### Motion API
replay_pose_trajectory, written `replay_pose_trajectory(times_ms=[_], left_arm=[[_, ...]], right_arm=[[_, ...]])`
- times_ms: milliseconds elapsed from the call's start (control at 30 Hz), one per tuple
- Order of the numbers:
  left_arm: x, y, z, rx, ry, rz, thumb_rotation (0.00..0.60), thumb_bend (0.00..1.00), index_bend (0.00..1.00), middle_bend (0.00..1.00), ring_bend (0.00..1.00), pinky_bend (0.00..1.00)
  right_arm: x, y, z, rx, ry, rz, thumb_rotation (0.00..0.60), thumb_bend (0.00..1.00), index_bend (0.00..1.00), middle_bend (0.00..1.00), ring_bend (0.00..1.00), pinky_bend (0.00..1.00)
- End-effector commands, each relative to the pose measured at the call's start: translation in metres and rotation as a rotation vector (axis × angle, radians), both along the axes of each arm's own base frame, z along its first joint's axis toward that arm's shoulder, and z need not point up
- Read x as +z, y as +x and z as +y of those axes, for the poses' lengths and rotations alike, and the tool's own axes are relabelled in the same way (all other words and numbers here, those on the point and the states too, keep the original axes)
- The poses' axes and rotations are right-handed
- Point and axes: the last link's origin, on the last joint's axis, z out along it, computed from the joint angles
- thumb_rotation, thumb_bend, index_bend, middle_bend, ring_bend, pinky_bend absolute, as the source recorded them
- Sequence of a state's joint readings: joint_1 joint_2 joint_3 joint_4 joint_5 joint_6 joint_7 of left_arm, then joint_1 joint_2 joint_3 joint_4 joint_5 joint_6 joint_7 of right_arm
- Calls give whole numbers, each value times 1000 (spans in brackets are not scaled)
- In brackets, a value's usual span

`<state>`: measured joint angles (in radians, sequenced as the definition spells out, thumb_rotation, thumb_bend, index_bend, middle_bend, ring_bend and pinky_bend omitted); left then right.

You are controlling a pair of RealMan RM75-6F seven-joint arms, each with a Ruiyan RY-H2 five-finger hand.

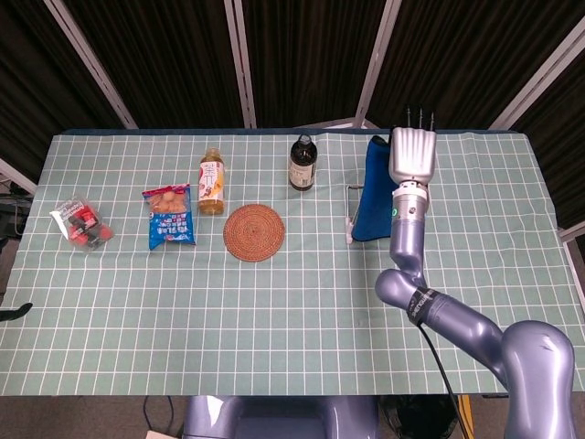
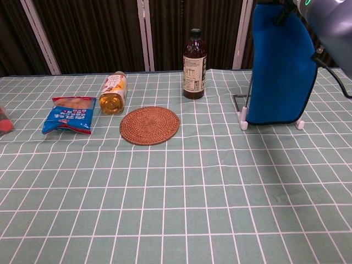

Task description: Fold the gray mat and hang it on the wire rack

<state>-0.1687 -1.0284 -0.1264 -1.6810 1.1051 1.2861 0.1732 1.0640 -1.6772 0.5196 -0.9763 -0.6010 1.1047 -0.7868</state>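
The mat (image 2: 281,66) — blue in both views — hangs upright over the wire rack (image 2: 245,107) at the far right of the bench (image 1: 274,302), its lower edge just above the rack's white feet. The right hand (image 1: 411,157) sits over the mat's top; whether its fingers pinch the cloth I cannot tell. Open cloth lies near and right — the brown bottle (image 2: 194,58) and woven coaster (image 2: 149,125) stand well left.
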Motion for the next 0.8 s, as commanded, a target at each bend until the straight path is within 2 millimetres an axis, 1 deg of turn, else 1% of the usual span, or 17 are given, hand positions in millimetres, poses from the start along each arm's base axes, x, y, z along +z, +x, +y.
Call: replay_pose_trajectory(times_ms=[33,300,367,400,433,500,533,600,633,800], left_arm=[[-1,-1,1,6,-1,2,600,0,0,0,0,0],[-4,-6,4,33,-6,14,600,0,0,0,0,0],[-4,-7,5,38,-8,17,600,0,0,0,0,0],[-5,-8,5,42,-9,19,600,0,0,0,0,0],[-5,-9,5,50,-11,21,600,0,0,0,0,0],[-6,-11,6,56,-10,23,600,0,0,0,0,0],[-6,-11,6,58,-10,24,600,0,0,0,0,0],[-6,-11,6,59,-9,23,600,0,0,0,0,0],[-5,-11,6,60,-8,23,600,0,0,0,0,0],[-5,-11,6,58,-7,21,600,0,0,0,0,0]], right_arm=[[-7,0,-6,-7,30,1,600,421,768,67,0,0],[-19,-2,-18,-35,78,18,600,405,767,67,0,0],[-21,-2,-20,-34,84,12,600,344,691,67,0,0],[-23,-2,-20,-32,89,7,600,259,580,67,0,0],[-26,-3,-21,-35,96,8,600,150,434,67,0,0],[-27,-3,-23,-39,95,7,600,25,234,57,0,0],[-27,-3,-24,-42,93,4,600,0,161,49,0,0],[-27,-3,-25,-38,91,-3,600,0,97,38,0,0],[-27,-3,-25,-34,87,-4,600,0,81,35,0,0],[-22,-3,-25,-17,69,3,600,0,75,34,0,0]])
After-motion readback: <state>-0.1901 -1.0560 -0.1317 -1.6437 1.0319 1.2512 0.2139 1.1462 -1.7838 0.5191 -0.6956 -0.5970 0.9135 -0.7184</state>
